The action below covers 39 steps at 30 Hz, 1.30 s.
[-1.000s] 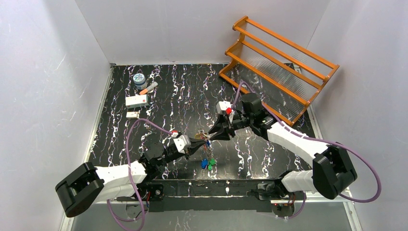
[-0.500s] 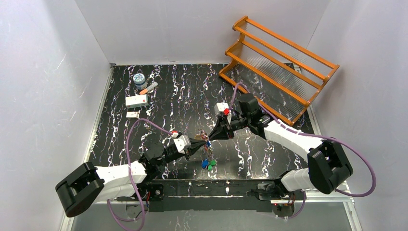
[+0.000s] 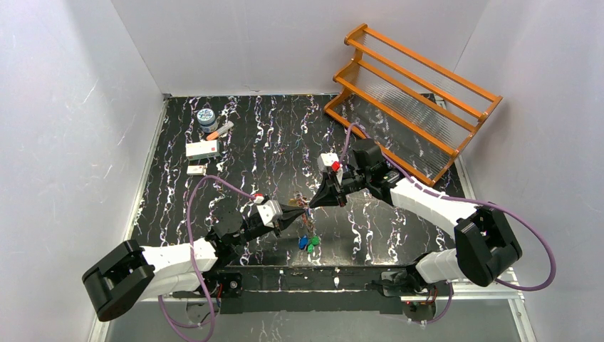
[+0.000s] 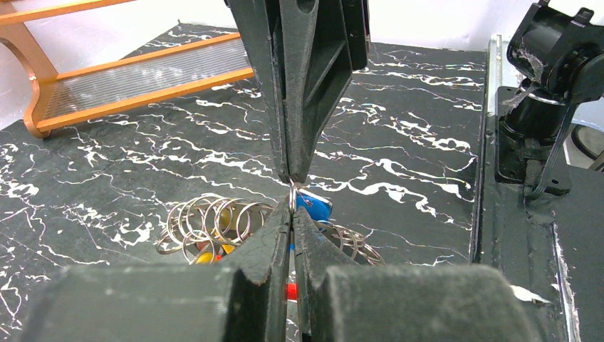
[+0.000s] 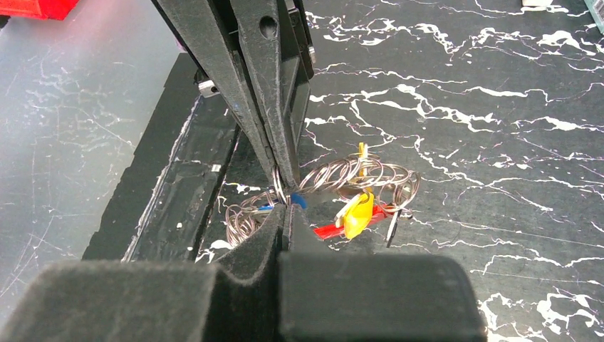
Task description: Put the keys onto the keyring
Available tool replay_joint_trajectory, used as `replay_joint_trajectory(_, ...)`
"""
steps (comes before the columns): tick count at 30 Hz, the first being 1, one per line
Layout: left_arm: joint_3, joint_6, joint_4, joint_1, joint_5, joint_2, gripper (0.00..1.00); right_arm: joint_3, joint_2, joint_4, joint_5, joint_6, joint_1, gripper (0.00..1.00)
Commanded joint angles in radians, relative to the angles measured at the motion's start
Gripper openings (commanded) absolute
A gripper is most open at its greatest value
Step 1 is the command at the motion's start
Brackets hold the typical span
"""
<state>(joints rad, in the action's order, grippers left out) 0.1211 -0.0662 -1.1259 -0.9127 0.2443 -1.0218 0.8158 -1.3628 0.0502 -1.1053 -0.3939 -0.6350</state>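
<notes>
The keyring (image 4: 292, 197) is a thin silver wire held off the black marbled table, between two grippers that meet tip to tip. My left gripper (image 4: 292, 211) is shut on the wire from below in its wrist view. My right gripper (image 5: 285, 211) is shut on the same wire from the opposite side. A blue tag (image 4: 315, 207) and a bunch of small split rings (image 4: 214, 221) hang beside the jaws. Yellow (image 5: 360, 211) and red (image 5: 333, 230) tags dangle with the rings. In the top view, green and blue tags (image 3: 308, 242) hang below the grippers. I cannot pick out the keys.
An orange wooden rack (image 3: 413, 92) stands at the back right. At the back left lie a round tin (image 3: 207, 118), a marker (image 3: 220, 130), a white box (image 3: 202, 149) and a small white piece (image 3: 196, 169). The arm bases (image 3: 335, 281) sit along the near edge.
The right gripper has closed from partly open to shut at the ring and has come down slightly. The left arm has held still.
</notes>
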Motion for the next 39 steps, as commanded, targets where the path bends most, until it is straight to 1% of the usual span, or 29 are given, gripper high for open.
replay_joint_trajectory(1, 0.002, 0.001, -0.079, 0.001, -0.022, 0.027, 0.00, 0.027, 0.010, -0.021, 0.022, -0.016, 0.002, 0.01)
replay_joint_trajectory(8, 0.000, 0.004, -0.078, 0.000, -0.024, 0.035, 0.00, 0.004, 0.027, -0.046, 0.089, -0.016, 0.004, 0.01)
replay_joint_trajectory(16, 0.003, 0.001, -0.079, 0.000, -0.023, 0.028, 0.00, 0.007, 0.033, -0.027, 0.076, 0.000, 0.003, 0.01)
replay_joint_trajectory(18, 0.003, 0.000, -0.078, 0.001, -0.023, 0.026, 0.00, 0.009, 0.038, -0.015, 0.080, 0.007, 0.004, 0.06)
replay_joint_trajectory(19, 0.003, 0.000, -0.078, 0.001, -0.023, 0.026, 0.00, 0.009, 0.041, -0.013, 0.079, 0.007, 0.004, 0.14)
replay_joint_trajectory(21, 0.002, 0.000, -0.079, 0.001, -0.024, 0.025, 0.00, 0.009, 0.047, -0.004, 0.080, 0.011, 0.004, 0.37)
replay_joint_trajectory(22, 0.003, -0.001, -0.079, 0.001, -0.023, 0.025, 0.00, 0.009, 0.049, -0.001, 0.078, 0.012, 0.004, 0.42)
replay_joint_trajectory(24, 0.003, -0.001, -0.078, 0.001, -0.022, 0.025, 0.00, 0.010, 0.050, 0.004, 0.071, 0.009, 0.003, 0.48)
replay_joint_trajectory(26, 0.004, 0.000, -0.079, 0.001, -0.020, 0.023, 0.00, 0.011, 0.048, 0.010, 0.058, 0.009, 0.003, 0.51)
replay_joint_trajectory(30, 0.005, 0.000, -0.078, 0.001, -0.019, 0.019, 0.00, 0.019, 0.030, 0.036, 0.014, 0.021, 0.004, 0.49)
replay_joint_trajectory(33, 0.006, 0.000, -0.078, 0.001, -0.019, 0.014, 0.00, 0.037, -0.008, 0.061, -0.029, 0.042, 0.003, 0.43)
replay_joint_trajectory(39, 0.002, 0.002, -0.078, 0.001, -0.028, 0.016, 0.00, 0.061, -0.047, 0.039, -0.051, 0.034, 0.002, 0.14)
